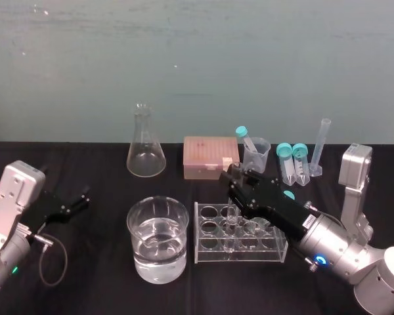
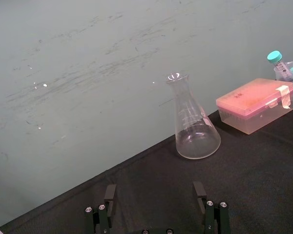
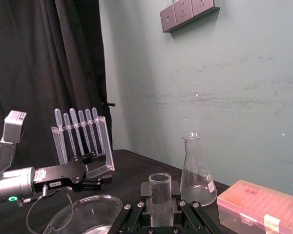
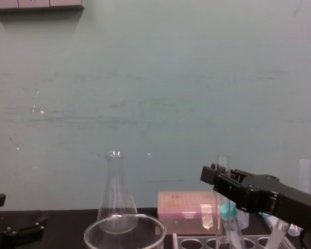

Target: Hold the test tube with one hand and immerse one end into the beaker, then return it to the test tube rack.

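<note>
Clamping the test tube (image 1: 231, 226) in its test tube rack (image 1: 243, 257) with our right tool (image 3: 161, 204), left tool (image 2: 155, 191) idle and open, we can't judge if the beaker (image 1: 139, 256) dip's done.

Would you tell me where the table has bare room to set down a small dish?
Bare cloth lies between the left gripper and the beaker, and behind that gripper, left of the flask. The right half is crowded: the right gripper holds the test tube in the test tube rack, with the pink box, cup and capped tubes just behind.
</note>
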